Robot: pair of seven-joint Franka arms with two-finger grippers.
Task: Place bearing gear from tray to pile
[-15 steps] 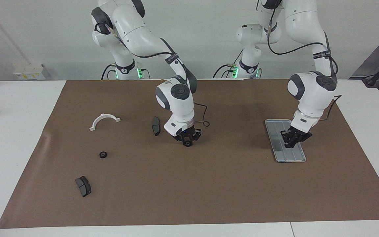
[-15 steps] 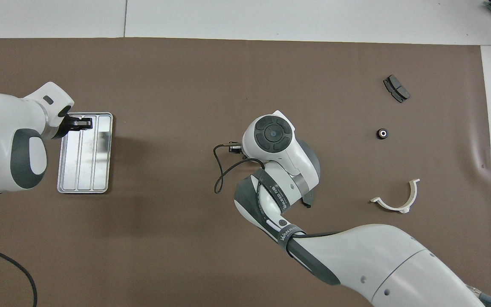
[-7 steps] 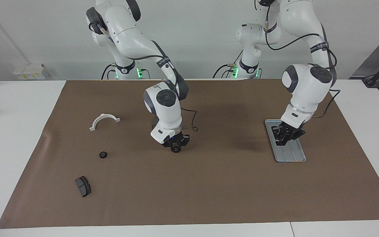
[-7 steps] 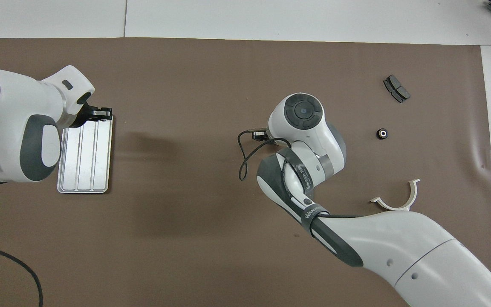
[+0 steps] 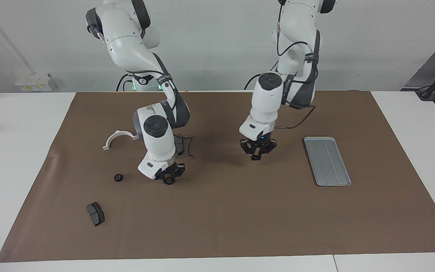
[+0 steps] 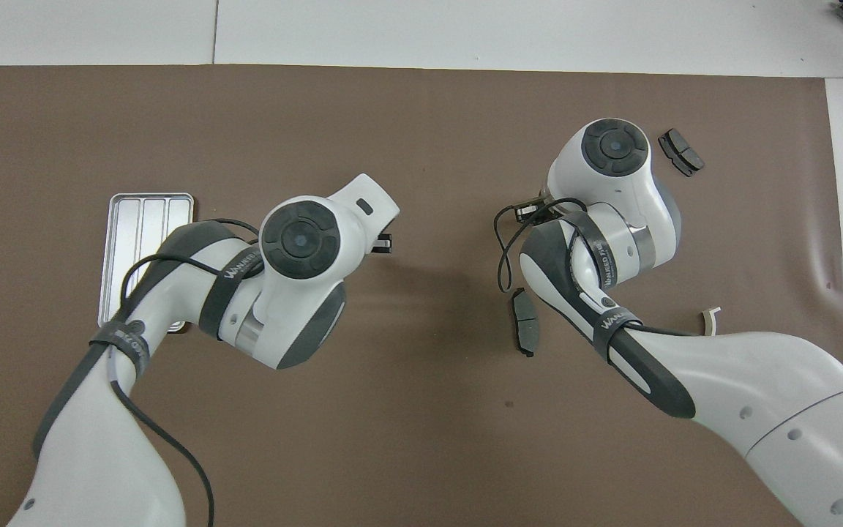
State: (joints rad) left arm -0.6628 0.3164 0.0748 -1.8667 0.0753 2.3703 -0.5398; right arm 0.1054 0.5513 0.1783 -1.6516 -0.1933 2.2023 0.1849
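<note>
The silver-grey tray (image 5: pixel 327 160) lies on the brown mat toward the left arm's end; no gear shows in it, and it also shows in the overhead view (image 6: pixel 143 227). One black gear (image 5: pixel 118 177) of the pile lies on the mat toward the right arm's end; the right arm hides it in the overhead view. My right gripper (image 5: pixel 169 179) hangs low over the mat beside that gear, shut on a small black round gear (image 5: pixel 169 181). My left gripper (image 5: pixel 257 153) is over the bare mat near the middle, away from the tray; its tip shows in the overhead view (image 6: pixel 383 244).
A dark brake pad (image 5: pixel 95 214) lies farther from the robots than the lone gear, seen in the overhead view too (image 6: pixel 681 151). A second brake pad (image 6: pixel 525 331) lies near the middle. A white half-ring bracket (image 5: pixel 119 138) lies nearer the robots.
My right gripper has carried the gear from the middle toward the lone gear. My left gripper has left the tray and moved over the mat's middle.
</note>
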